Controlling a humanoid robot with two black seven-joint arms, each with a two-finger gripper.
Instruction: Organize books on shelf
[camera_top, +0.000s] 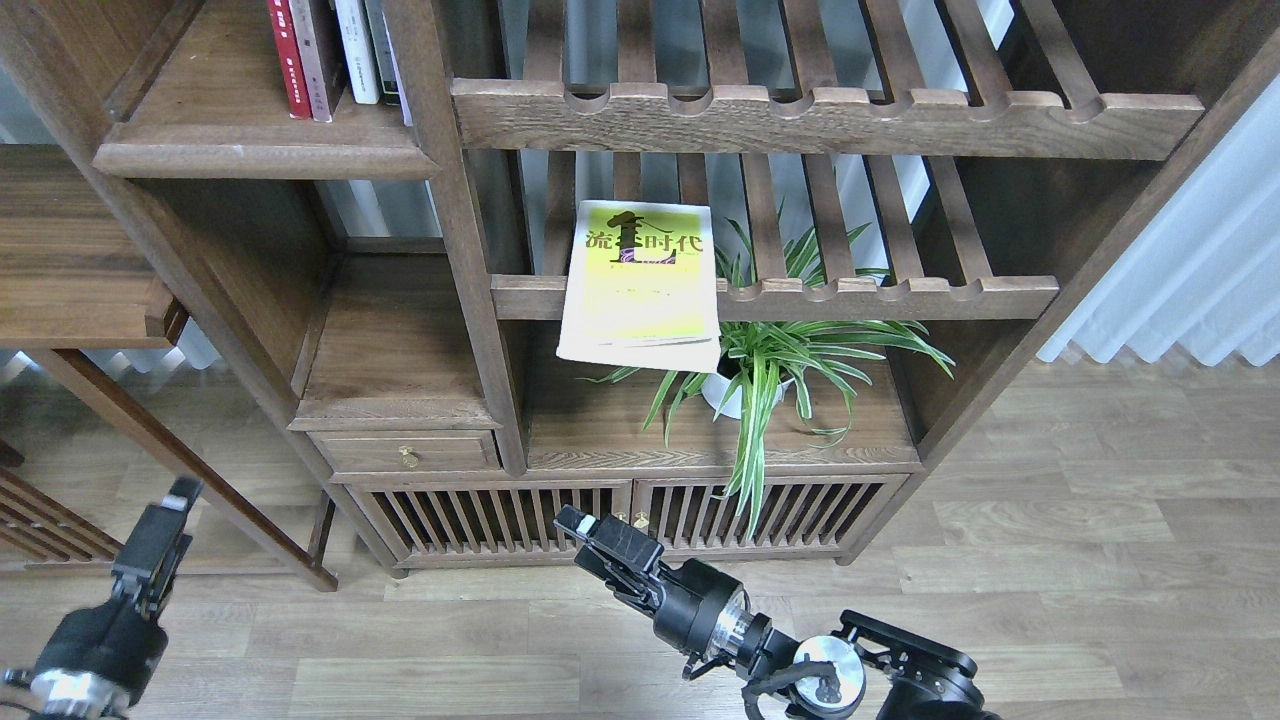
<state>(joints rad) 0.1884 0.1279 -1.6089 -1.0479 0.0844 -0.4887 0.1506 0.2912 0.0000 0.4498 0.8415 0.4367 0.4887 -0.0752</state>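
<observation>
Your shelf, the solid dark plank with the rounded front edge, sits at the upper left of the wooden bookcase. On it a red book and a dark maroon book stand upright, spines toward you, with thin white-spined books just beside them on the right; their tops run out of view.

Look right and lower: the lime-yellow book lies cover up on the middle slatted rack, long axis running front to back, title end toward the rear. Its near edge overhangs the notched front rail and dips down a little.

Below it, the open compartment holds a spider plant in a white pot, leaves spilling over the front.

Your right end effector hangs in front of the lower cabinet doors, holding nothing; it is too dark to tell how far apart its fingers are. Your left end effector points up at lower left, also empty, opening not readable.
</observation>
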